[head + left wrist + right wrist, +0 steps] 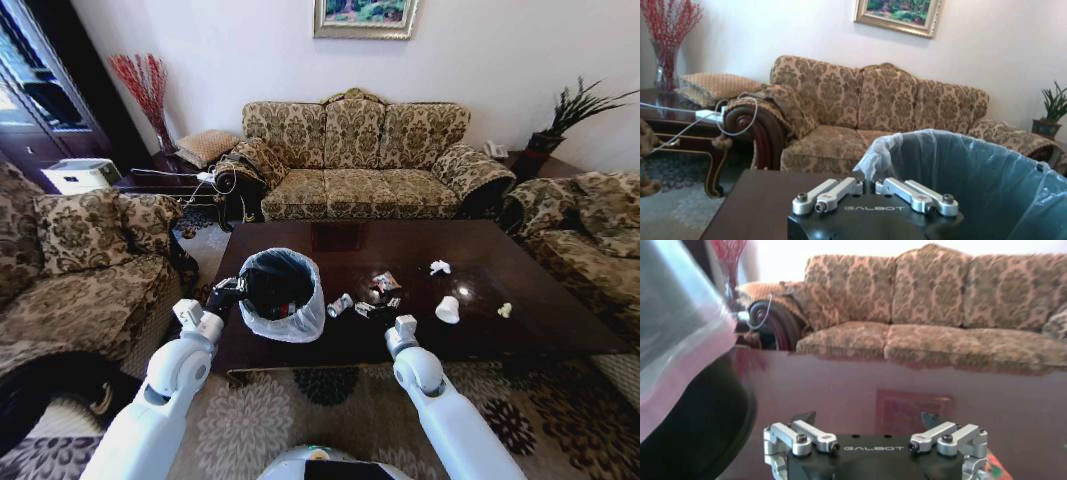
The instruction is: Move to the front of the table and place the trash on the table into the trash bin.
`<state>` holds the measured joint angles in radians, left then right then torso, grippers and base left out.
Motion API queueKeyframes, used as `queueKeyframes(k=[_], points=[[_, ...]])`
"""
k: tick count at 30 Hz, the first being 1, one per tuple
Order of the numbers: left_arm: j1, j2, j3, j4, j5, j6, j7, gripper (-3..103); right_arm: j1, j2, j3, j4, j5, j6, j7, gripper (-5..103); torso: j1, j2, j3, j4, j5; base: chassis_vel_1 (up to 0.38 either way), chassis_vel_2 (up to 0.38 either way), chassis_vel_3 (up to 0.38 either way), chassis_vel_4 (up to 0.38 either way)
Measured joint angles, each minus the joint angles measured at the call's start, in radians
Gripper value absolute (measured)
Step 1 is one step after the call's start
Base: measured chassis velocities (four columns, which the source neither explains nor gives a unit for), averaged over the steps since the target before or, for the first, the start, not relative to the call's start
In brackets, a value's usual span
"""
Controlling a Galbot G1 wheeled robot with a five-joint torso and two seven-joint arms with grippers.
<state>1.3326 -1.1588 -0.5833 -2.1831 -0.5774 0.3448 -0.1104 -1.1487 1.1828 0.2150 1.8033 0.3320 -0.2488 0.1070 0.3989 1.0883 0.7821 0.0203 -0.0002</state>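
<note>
The trash bin (281, 292), dark with a whitish bag over its rim, stands on the left part of the dark glossy table (520, 270). My left gripper (228, 293) is at the bin's left rim. In the left wrist view this gripper (870, 181) is shut where the bag's edge (873, 155) comes down. Trash lies to the right of the bin: shiny wrappers (383, 284), a small can-like piece (340, 305), crumpled white paper (440, 267), a white cup (447, 309) and a yellowish bit (505, 310). My right gripper (388, 314) hovers open just before the wrappers, fingers (803, 418) spread wide over the table (907, 385).
Patterned sofas stand behind (360, 150) and on both sides (80, 270) of the table. A patterned rug (330, 400) lies under the near edge. A side table with cables (170, 180) is at the back left. The table's far half is bare.
</note>
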Motion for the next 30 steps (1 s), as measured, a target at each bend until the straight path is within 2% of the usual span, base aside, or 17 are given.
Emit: queueKeyframes(k=[5,6,8,9,11,14,23,27,28,30], points=[[0.000,-0.008,0.001,0.002,0.019,-0.001,-0.002,3,0.015,-0.009,-0.020,-0.029,0.003,-0.001,-0.065,100,0.000,0.000,0.000,0.0004,0.0005,-0.068,0.096,0.103,-0.079],[0.000,-0.009,0.000,0.002,0.026,-0.001,-0.003,3,0.019,-0.019,-0.032,-0.041,0.007,-0.002,-0.109,100,0.000,0.000,0.000,0.0004,0.0003,0.000,0.000,0.000,0.000],[0.000,-0.011,-0.001,0.001,0.034,0.001,-0.004,3,0.022,-0.032,-0.043,-0.053,0.007,-0.003,-0.161,100,-0.001,0.000,0.000,0.0004,0.0000,0.000,0.000,0.000,0.000],[0.000,-0.011,-0.001,0.001,0.034,0.001,-0.004,3,0.022,-0.032,-0.043,-0.053,0.007,-0.003,-0.161,100,-0.001,0.000,0.000,0.0004,0.0000,0.000,0.000,0.000,0.000],[-0.005,-0.011,0.000,0.000,0.040,0.004,-0.004,3,0.023,-0.045,-0.050,-0.070,0.005,-0.008,-0.224,100,-0.002,0.000,-0.001,0.0004,0.0002,0.024,-0.006,-0.004,0.032],[-0.006,-0.012,-0.003,0.000,0.042,0.007,-0.004,3,0.030,-0.046,-0.060,-0.091,-0.002,-0.009,-0.251,100,-0.002,0.000,-0.001,0.0002,0.0002,0.050,-0.004,-0.004,0.068],[0.005,-0.017,-0.021,-0.002,0.050,-0.004,-0.032,3,0.064,-0.027,-0.119,-0.161,-0.030,-0.005,-0.267,100,-0.001,0.000,0.000,0.0010,0.0002,0.011,0.023,0.024,0.015],[0.004,-0.021,-0.021,-0.002,0.056,-0.007,-0.041,3,0.063,-0.028,-0.132,-0.168,-0.038,-0.005,-0.270,100,-0.001,0.000,0.000,0.0003,0.0001,0.000,0.000,0.000,0.000],[0.002,-0.022,-0.021,-0.002,0.058,-0.008,-0.044,3,0.062,-0.029,-0.138,-0.174,-0.040,-0.004,-0.267,103,-0.001,0.000,0.000,0.0001,0.0001,0.000,0.000,0.000,0.000],[0.001,-0.023,-0.021,-0.004,0.060,-0.008,-0.048,3,0.062,-0.027,-0.138,-0.184,-0.042,-0.003,-0.263,95,-0.001,0.000,0.000,0.0001,0.0001,0.000,0.000,0.000,0.000]])
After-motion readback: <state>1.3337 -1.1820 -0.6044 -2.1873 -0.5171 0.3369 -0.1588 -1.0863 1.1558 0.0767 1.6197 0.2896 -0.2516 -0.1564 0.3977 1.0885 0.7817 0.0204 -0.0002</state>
